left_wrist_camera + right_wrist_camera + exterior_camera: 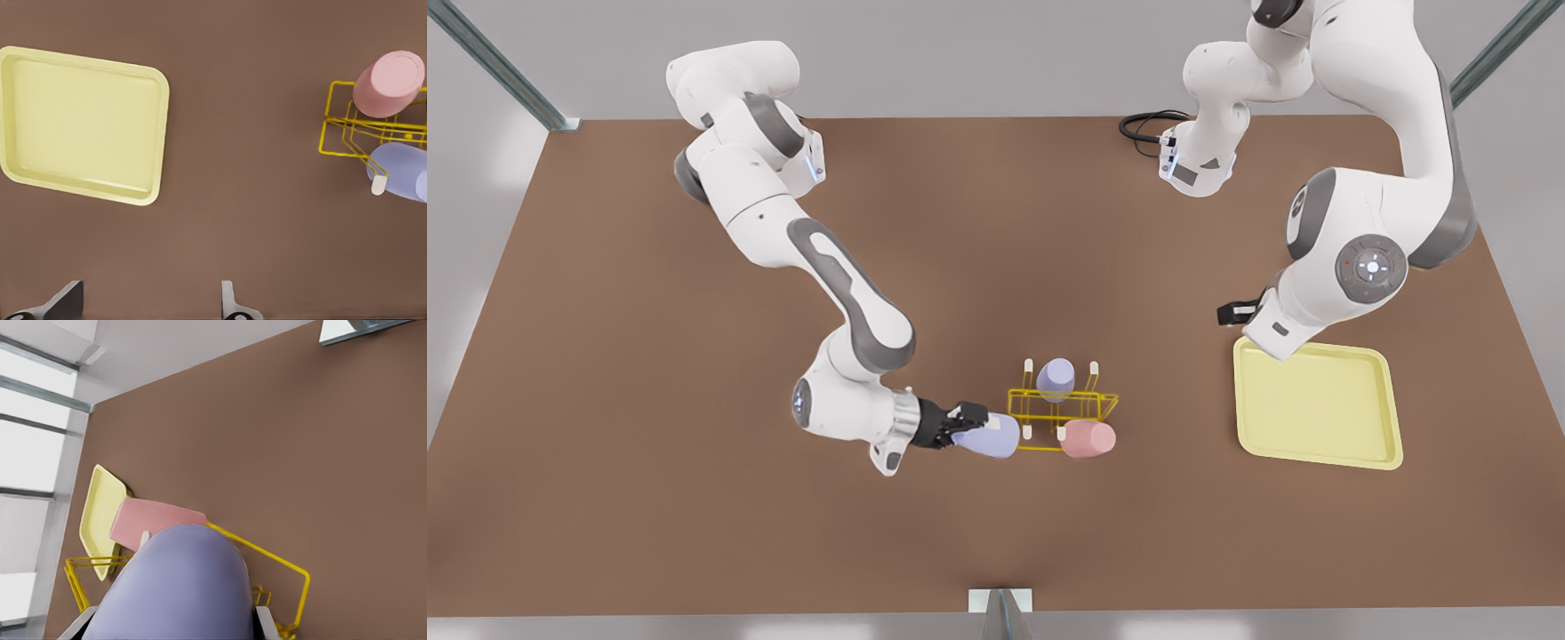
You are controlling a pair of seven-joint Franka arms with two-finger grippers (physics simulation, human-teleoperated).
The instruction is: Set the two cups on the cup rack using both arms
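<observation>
Table [649,427]: matt brown, even, no visible grain or texture. Rack [1060,411]: thin yellow wire, smooth, looks like coated metal; pegs capped with white tips. Pink cup [1088,438]: smooth, matt, plastic-like, uniform colour. Lavender cup [989,438] in the right gripper [966,418]: same smooth matt finish, soft shading across its curved wall in the right wrist view. Second lavender cup [1056,379] on the rack: identical surface. Tray [1316,404]: pale yellow, smooth, plastic-like, faint sheen along the raised rim. Arms: glossy white shells with matt grey joint sections; one steel-coloured ring at the right wrist. Right gripper: black, matt. Left gripper [150,303] fingers: grey, matt.
</observation>
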